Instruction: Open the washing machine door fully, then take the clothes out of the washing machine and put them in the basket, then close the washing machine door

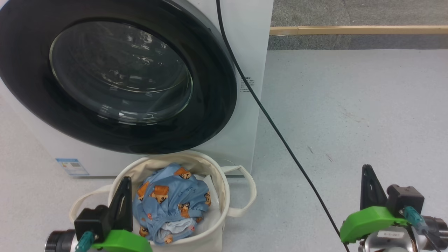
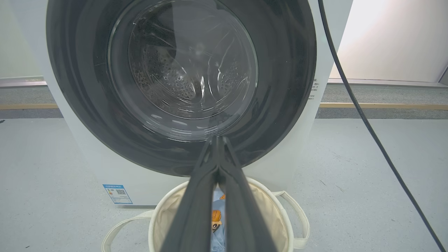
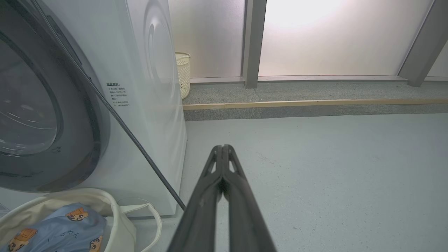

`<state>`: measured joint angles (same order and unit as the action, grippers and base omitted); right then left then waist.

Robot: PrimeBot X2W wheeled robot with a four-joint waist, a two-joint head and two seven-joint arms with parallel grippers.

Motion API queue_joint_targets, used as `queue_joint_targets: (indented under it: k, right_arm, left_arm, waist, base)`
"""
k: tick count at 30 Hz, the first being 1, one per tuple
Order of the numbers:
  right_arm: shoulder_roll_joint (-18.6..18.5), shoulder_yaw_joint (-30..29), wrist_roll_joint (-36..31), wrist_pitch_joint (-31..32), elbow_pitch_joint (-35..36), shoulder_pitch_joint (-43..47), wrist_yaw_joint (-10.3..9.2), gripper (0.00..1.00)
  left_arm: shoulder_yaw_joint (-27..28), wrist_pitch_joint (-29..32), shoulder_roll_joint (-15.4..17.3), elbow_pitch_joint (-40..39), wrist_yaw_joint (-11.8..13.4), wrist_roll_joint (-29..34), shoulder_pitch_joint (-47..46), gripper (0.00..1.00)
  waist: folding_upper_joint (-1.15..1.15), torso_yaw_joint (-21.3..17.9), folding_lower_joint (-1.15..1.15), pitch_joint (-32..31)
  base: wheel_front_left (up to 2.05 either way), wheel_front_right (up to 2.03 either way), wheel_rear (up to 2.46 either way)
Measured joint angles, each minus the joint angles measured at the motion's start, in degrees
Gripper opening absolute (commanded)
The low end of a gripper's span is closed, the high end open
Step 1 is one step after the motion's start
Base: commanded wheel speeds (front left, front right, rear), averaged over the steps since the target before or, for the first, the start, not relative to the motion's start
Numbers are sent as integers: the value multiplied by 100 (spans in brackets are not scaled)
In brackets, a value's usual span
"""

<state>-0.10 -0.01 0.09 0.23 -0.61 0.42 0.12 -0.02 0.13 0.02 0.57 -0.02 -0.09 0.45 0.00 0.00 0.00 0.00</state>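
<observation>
At upper left we see the washing machine door [image 1: 117, 78] closed, glass facing us. The clothes [image 1: 171, 206] lie bunched, no clear long axis, in the upright basket [image 1: 224, 206] below it. Our left hand [image 1: 126, 180] and right hand [image 1: 366, 168], fingers pointing up-frame, are pinched together, empty.

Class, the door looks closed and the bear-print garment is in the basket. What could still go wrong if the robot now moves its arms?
1. The black cable runs down across the floor close to the right gripper; a sideways swing might hook it.
2. The left gripper, jaws shut, shows over the near rim of the basket beside the clothes; a careless move could snag fabric or tip the soft basket.
</observation>
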Motion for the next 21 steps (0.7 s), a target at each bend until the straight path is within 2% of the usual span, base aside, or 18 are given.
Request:
queue_joint_targets:
  k: [21]
  right_arm:
    - [0,0,0,0,0,0,0,0]
  left_arm:
    - [0,0,0,0,0,0,0,0]
  waist:
    - [0,0,0,0]
  base:
    - [0,0,0]
